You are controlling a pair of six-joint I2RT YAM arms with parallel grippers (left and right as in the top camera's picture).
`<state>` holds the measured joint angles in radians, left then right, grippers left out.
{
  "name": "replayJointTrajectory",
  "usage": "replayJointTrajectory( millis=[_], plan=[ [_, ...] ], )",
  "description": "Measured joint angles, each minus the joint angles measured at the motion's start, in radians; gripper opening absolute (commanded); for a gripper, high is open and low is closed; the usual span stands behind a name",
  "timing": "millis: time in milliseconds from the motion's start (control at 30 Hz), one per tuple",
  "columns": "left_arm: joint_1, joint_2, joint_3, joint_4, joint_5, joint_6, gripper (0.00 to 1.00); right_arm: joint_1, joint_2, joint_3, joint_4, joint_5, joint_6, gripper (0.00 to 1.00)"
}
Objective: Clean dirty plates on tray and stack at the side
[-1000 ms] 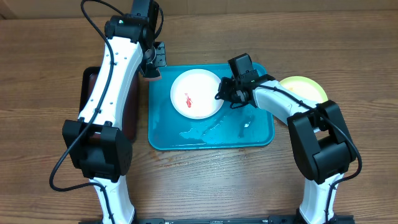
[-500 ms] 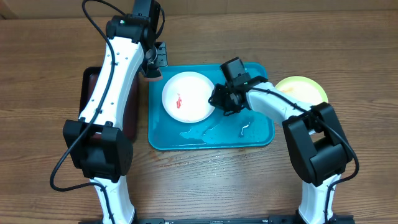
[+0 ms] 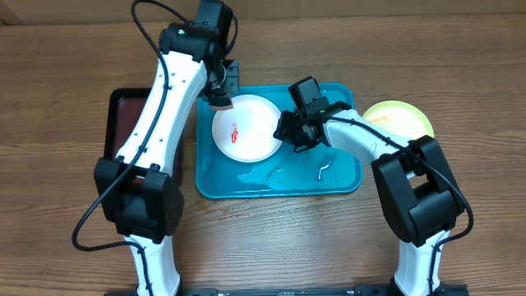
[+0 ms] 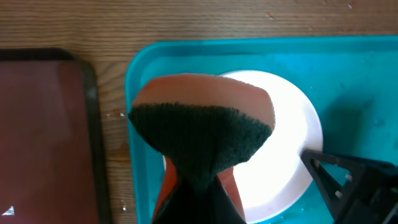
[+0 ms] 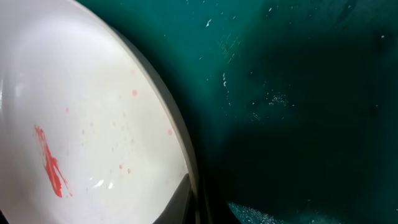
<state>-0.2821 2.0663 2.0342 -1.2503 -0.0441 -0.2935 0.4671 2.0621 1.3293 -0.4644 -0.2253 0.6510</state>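
The turquoise tray sits in the middle of the desk, wet along its near side. In its far-left part lies the white plate (one red smear on it), with the right fingers pinching its right rim. The left fingers squeeze a sponge above the plate's far rim. A yellow-green plate rests toward the right edge.

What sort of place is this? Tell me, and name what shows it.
Probably a robotics lab bench staged for dishwashing, not a kitchen: a wooden table, a wet turquoise tray holding a red-smeared white plate, and the left pincer holding a sponge over its edge.
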Motion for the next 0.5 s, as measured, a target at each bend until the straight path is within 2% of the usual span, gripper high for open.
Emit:
replayJointTrajectory(
  millis=[133,500],
  plan=[
    [-0.019,0.036,0.000,-0.011,0.003,0.000,0.04,0.000,0.000,0.000,0.000,0.005,0.000,0.04],
    [-0.046,0.273,-0.004,-0.049,0.008,-0.004,0.04,0.000,0.000,0.000,0.000,0.006,0.000,0.04]
  ],
)
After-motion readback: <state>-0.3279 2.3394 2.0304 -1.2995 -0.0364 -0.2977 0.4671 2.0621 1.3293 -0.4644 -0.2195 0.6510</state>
